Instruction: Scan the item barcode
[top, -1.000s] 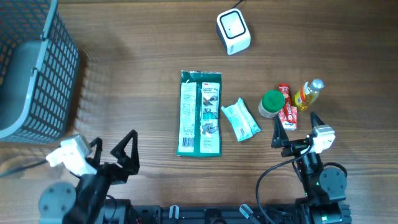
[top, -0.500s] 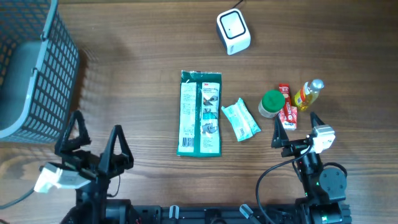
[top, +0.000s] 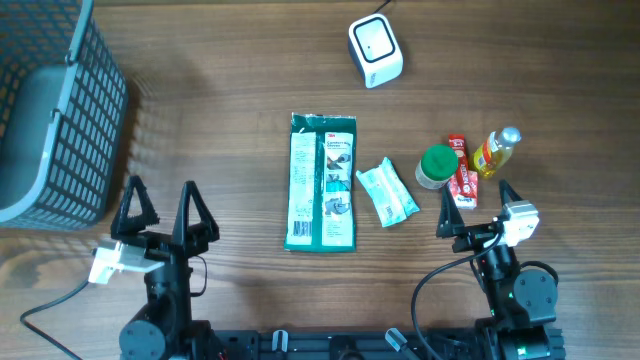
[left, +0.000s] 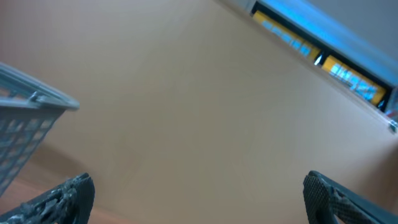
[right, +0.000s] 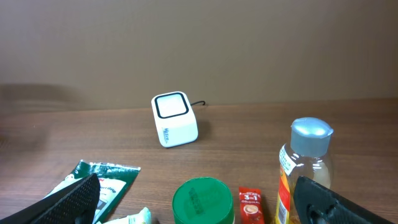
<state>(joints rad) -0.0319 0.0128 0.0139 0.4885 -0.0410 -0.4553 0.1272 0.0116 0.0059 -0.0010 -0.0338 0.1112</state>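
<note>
Left gripper at 7 o'clock and right gripper at 5 o'clock both stood wide, holding nothing. Green flat pack lay at centre; wipes packet, green-lidded jar, red sachet and yellow bottle lay toward 3 o'clock. White barcode scanner sat at 12 o'clock, grey basket at 10.

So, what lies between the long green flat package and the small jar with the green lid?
Between the long green flat package and the green-lidded jar lies one small pale-green soft packet, tilted; the overhead view shows it.
</note>
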